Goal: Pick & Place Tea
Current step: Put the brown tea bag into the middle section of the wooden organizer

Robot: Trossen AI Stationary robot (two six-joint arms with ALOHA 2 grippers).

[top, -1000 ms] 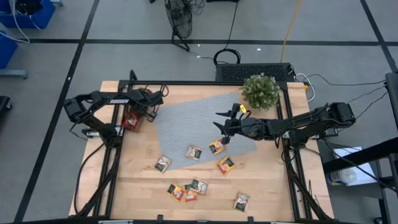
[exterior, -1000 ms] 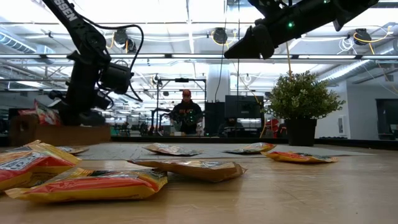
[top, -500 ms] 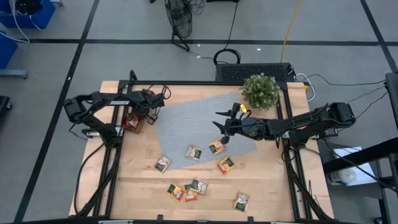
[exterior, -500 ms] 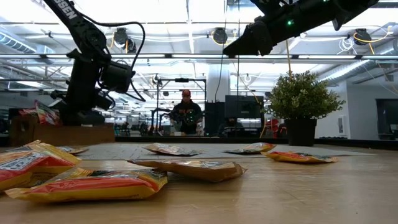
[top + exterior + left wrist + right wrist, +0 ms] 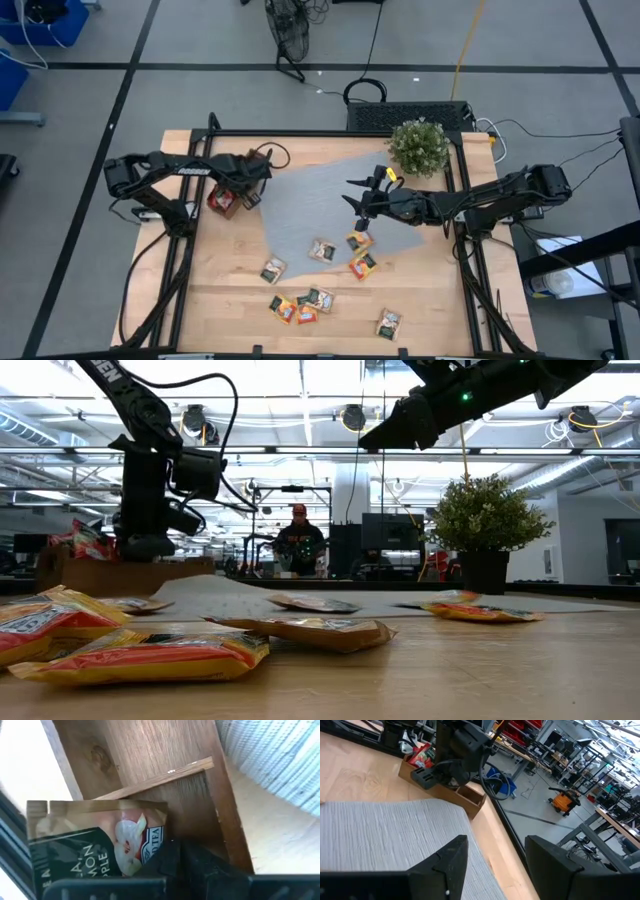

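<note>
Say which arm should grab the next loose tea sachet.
Right, probably. The right gripper hangs open over the grey mat, not far from a tea sachet. The left gripper is busy at the wooden tray, far from the loose ones.

You are working in a robotics lab set inside a large industrial hall. Look across the pale wooden table top [image 5: 480, 670] and you see an open room with long ceiling light strips [image 5: 300, 452], exposed pipes and metal racking. A person in a dark top and red cap [image 5: 300, 540] sits at a workstation far behind the table. From above, the table stands in a black metal frame [image 5: 330, 133] on a grey concrete floor marked with dark lines [image 5: 300, 66], with loose black cables [image 5: 365, 92] trailing over it. Past the table edge you see shelving with red bins [image 5: 520, 727] and an orange wheeled machine [image 5: 563, 802].
</note>
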